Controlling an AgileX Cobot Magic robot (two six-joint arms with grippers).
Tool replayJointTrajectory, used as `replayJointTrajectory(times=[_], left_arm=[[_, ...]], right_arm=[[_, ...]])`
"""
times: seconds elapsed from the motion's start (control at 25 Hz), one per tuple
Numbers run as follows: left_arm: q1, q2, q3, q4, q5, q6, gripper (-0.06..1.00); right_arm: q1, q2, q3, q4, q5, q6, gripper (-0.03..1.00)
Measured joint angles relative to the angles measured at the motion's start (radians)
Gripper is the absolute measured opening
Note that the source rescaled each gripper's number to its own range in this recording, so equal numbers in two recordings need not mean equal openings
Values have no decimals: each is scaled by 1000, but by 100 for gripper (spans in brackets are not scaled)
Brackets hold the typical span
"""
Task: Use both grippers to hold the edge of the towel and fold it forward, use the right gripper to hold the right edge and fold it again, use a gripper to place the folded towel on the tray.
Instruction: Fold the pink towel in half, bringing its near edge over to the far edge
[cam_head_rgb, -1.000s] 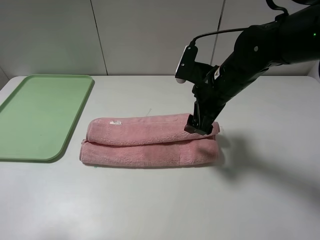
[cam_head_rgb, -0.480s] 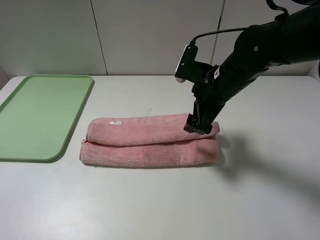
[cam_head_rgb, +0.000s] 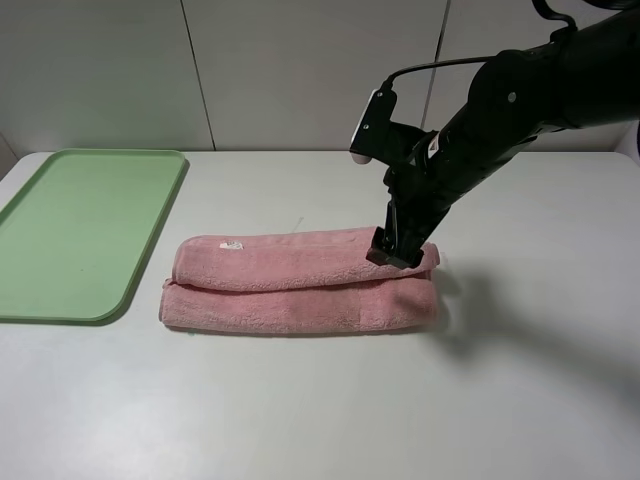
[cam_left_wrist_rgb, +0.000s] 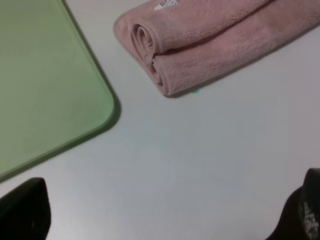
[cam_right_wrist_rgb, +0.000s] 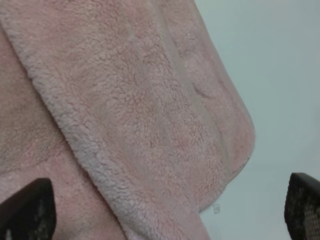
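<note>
The towel (cam_head_rgb: 300, 280) is pink and fluffy, with a soft terry surface. It is folded into 1 long, narrow bundle. From the high camera it shows 2 thick bands lying side by side: the rear band sits a little higher and partly over the front band. A small white label (cam_head_rgb: 232, 244) is on top of the rear band, close to the left end. In the left wrist view this left end shows the folded layers, which curl round like a roll.

The long axis of the towel runs from left to right across the bench (cam_head_rgb: 300, 420), almost parallel to the front edge. 1 short end points toward the tray (cam_head_rgb: 80, 230) and the other toward the right side. The towel lies flat on the bench near the middle, just to the right of the light-green tray, apart from its rim and not on it.

The right gripper (cam_head_rgb: 392, 255) reaches steeply down toward the right end of the towel, with its tips in the air some way above the rear band. Its jaws are wide apart, and the pink cloth below fills only part of the space between them in the right wrist view. The left gripper (cam_left_wrist_rgb: 160, 210) is over bare bench in front of the tray corner, and its jaws are also wide apart and hold nothing.
</note>
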Motion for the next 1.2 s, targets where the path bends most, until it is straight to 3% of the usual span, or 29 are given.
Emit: replayJointTrajectory(times=[0.28, 0.52, 0.72, 1.2], left_arm=[[225, 0, 0, -23, 0, 0, 100], [344, -1, 0, -38, 0, 0, 100], [384, -74, 0, -39, 0, -1, 100], [387, -116, 0, -40, 0, -1, 100]], right_arm=[[0, 0, 0, 0, 0, 0, 100], [0, 0, 0, 0, 0, 0, 100], [0, 0, 1, 0, -23, 0, 100], [0, 0, 1, 0, -55, 0, 100]])
